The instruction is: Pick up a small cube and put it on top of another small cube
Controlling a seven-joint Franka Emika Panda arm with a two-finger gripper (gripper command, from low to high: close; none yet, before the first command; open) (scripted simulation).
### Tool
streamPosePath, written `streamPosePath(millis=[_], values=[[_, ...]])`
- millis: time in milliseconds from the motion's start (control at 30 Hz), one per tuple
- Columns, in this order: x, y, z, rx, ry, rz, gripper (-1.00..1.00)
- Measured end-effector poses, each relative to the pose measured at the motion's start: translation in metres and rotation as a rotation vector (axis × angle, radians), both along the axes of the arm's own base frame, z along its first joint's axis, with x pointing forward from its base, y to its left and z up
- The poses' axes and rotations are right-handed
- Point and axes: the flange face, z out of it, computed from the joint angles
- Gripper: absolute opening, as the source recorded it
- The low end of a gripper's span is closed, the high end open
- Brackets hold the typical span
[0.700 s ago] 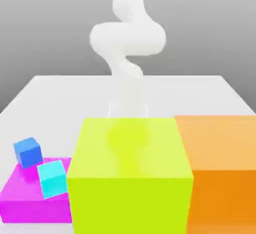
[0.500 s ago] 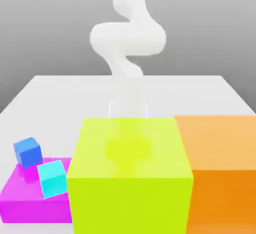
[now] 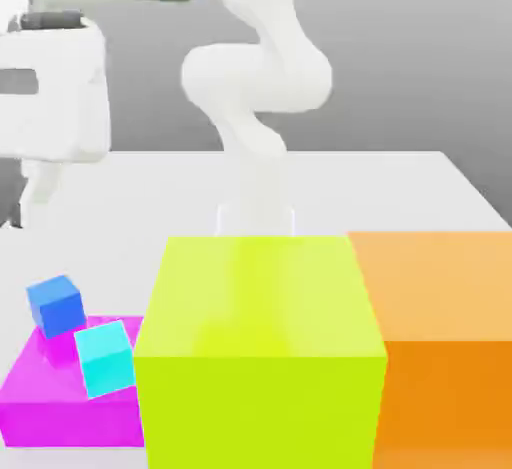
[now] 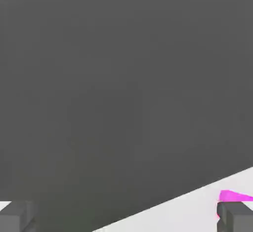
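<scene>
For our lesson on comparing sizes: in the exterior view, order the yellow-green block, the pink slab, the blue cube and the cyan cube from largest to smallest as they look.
1. Yellow-green block
2. Pink slab, partly hidden by the block
3. Cyan cube and blue cube: they look nearly alike; the cyan one sits nearer the camera, so no ranking.

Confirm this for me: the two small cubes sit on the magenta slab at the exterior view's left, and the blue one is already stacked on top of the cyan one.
Not quite. The exterior view shows the blue cube and the cyan cube side by side on the magenta slab, not stacked. The rest holds: both are on the slab at the exterior view's left.
</scene>
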Motion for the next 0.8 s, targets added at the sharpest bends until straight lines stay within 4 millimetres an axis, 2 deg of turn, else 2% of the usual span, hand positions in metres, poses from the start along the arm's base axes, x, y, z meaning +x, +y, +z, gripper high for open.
streamPosePath(millis=[200, 400, 533, 567, 733, 767, 800], values=[[0.001, -0.055, -0.101, 0.040, 0.124, -0.089, 0.00], [-0.025, -0.109, -0.207, 0.080, 0.248, -0.188, 0.00], [-0.031, -0.119, -0.274, 0.087, 0.272, -0.206, 0.00], [-0.032, -0.119, -0.287, 0.088, 0.273, -0.207, -1.00], [-0.032, -0.119, -0.287, 0.089, 0.272, -0.207, -1.00], [-0.032, -0.119, -0.293, 0.089, 0.273, -0.207, -1.00], [-0.032, -0.119, -0.288, 0.089, 0.273, -0.207, -1.00]])
